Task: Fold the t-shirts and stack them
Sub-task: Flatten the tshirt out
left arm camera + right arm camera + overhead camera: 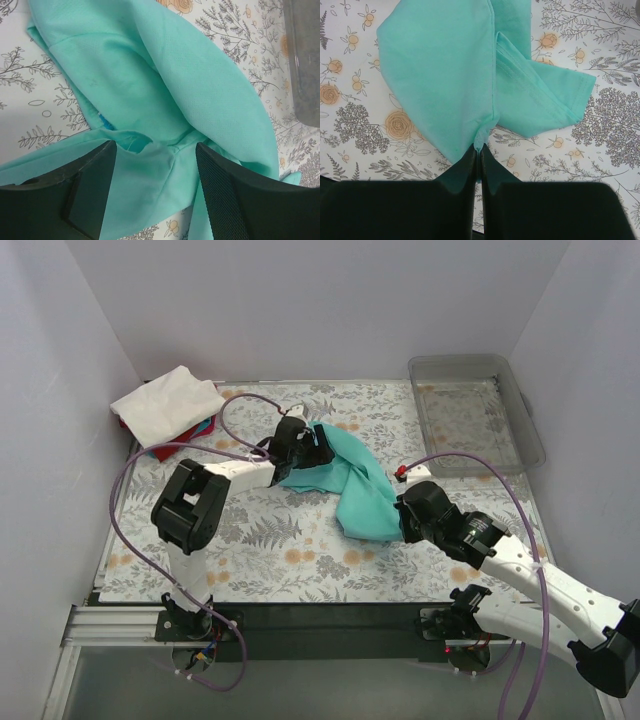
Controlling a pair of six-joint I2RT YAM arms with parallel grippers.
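The teal t-shirt [352, 480] lies crumpled across the middle of the floral table. My left gripper [310, 448] is open at its far left end, its fingers [90, 185] spread either side of teal cloth [165, 95] near the collar. My right gripper [403, 527] is shut on the shirt's near edge; in the right wrist view the fingers [479, 155] pinch a fold of teal fabric [445, 70], a sleeve spread to the right. A folded white t-shirt [168, 402] tops a stack with red and blue shirts [178, 443] at the far left corner.
A clear grey plastic tray [473, 410] stands at the far right of the table; its edge also shows in the left wrist view [306, 60]. Purple cables [240, 415] loop above both arms. White walls enclose the table on three sides.
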